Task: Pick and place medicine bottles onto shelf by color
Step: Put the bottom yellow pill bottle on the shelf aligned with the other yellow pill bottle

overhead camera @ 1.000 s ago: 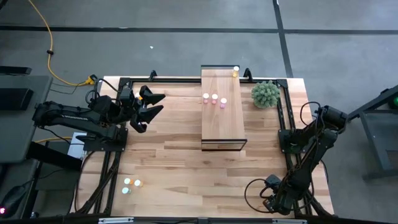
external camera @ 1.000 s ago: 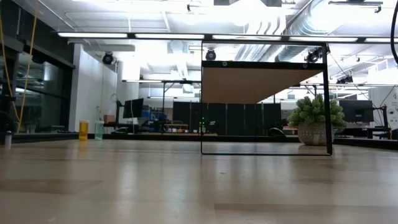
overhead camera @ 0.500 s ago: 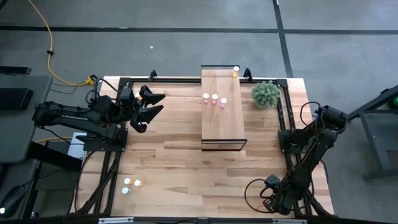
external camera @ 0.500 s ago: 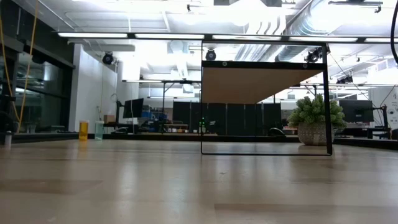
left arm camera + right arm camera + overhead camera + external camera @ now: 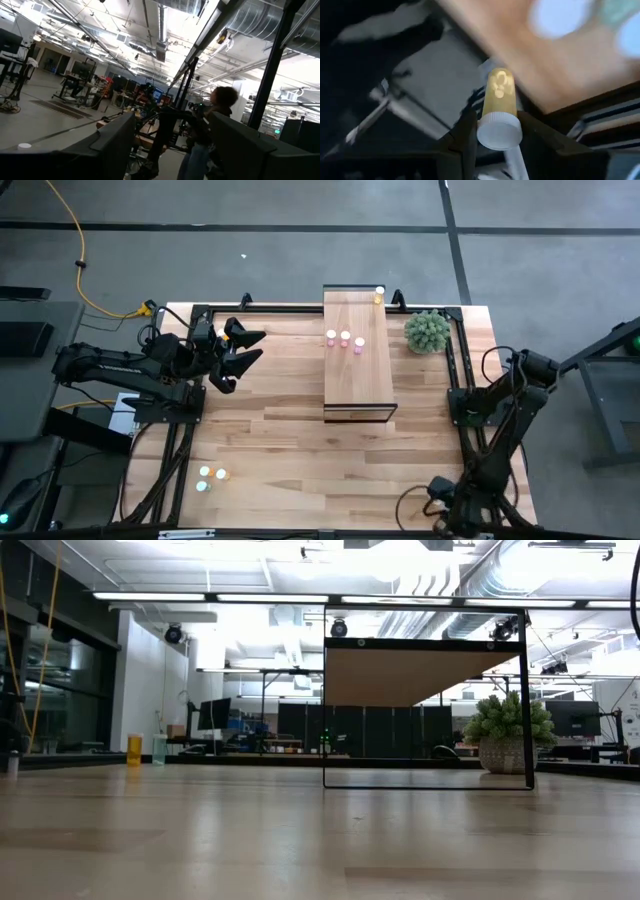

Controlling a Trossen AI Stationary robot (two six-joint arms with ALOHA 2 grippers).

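The right gripper (image 5: pixel 495 137), pinching a yellow bottle (image 5: pixel 499 107), has slid off the table's near edge, far from the shelf (image 5: pixel 357 360), while the left gripper (image 5: pixel 243 348) waits wide.

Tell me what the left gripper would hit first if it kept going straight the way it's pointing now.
Probably nothing on the table. From above, the left gripper points toward the shelf, but its wrist camera looks up and out into the room, so its line seems to pass above it. Depth is hard to judge.
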